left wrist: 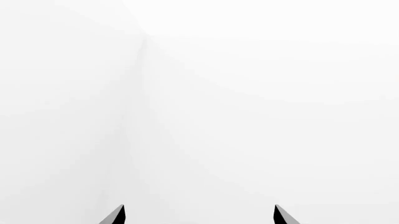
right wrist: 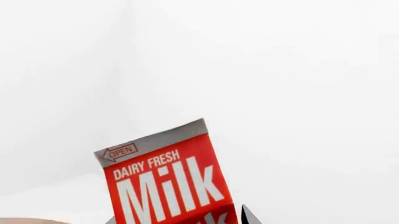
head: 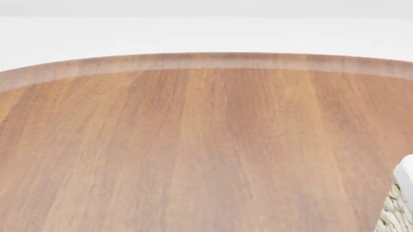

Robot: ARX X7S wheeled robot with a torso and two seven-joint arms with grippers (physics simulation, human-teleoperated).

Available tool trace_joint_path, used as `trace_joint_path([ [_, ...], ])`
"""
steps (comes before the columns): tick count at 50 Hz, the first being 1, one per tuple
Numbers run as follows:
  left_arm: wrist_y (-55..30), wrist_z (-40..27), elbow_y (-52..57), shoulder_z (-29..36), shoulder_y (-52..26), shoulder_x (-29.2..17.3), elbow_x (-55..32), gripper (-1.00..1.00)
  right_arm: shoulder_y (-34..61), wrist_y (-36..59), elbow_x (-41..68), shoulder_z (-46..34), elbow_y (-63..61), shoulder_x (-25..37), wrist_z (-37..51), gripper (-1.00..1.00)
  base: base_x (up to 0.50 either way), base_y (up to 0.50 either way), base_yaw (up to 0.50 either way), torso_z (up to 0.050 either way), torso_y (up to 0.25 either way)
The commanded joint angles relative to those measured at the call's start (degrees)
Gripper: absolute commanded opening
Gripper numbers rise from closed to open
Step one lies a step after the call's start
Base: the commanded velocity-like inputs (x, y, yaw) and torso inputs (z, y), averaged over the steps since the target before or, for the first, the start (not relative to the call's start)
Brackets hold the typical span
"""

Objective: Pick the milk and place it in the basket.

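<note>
The milk point(right wrist: 163, 182), a red gable-top carton with white "Milk" lettering, fills the lower middle of the right wrist view, tilted slightly. My right gripper point(right wrist: 181, 219) is shut on it, with one dark fingertip point(right wrist: 249, 216) showing beside the carton. Behind it is only white background. My left gripper point(left wrist: 199, 215) is open and empty, its two dark fingertips wide apart against plain white. A corner of the basket point(head: 397, 210), woven wicker with white cloth over its rim, shows at the head view's lower right edge. Neither gripper shows in the head view.
A round brown wooden table point(head: 193, 145) fills the head view, its far edge curving across the top, with a white floor or wall beyond. No other objects show on it.
</note>
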Motion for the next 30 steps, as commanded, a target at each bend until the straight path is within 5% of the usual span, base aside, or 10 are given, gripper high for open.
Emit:
trace_joint_path([
  [1,0.9,0.52,-0.45,-1.42,-0.05,1.0,1.49,1.0,19.41,10.87,1.44,-3.44,1.32,9.58,-14.19,-1.0,0.0,0.0,0.0,0.0,0.0],
  [18,0.98,0.37,-0.4,-1.53,0.13,0.89,1.16,1.0,40.62,23.9,-3.2,-25.17,7.18,19.51,-37.31,-1.0,0.0,0.0,0.0,0.0,0.001],
  [20,1.0,0.37,-0.32,-1.53,0.17,0.88,1.13,1.0,44.44,26.59,-5.97,-35.81,3.5,23.88,-44.17,-1.0,0.0,0.0,0.0,0.0,0.0],
  [25,0.8,0.1,-0.08,-1.87,0.14,0.59,0.82,1.0,50.2,27.09,-0.32,-43.84,5.16,27.31,-40.26,-1.0,0.0,0.0,0.0,0.002,0.0],
  [30,0.65,-0.1,0.09,-2.51,0.17,0.19,0.47,1.0,50.41,27.15,-10.67,-51.41,3.26,30.13,-49.09,-1.0,0.0,0.0,0.0,0.0,0.002],
])
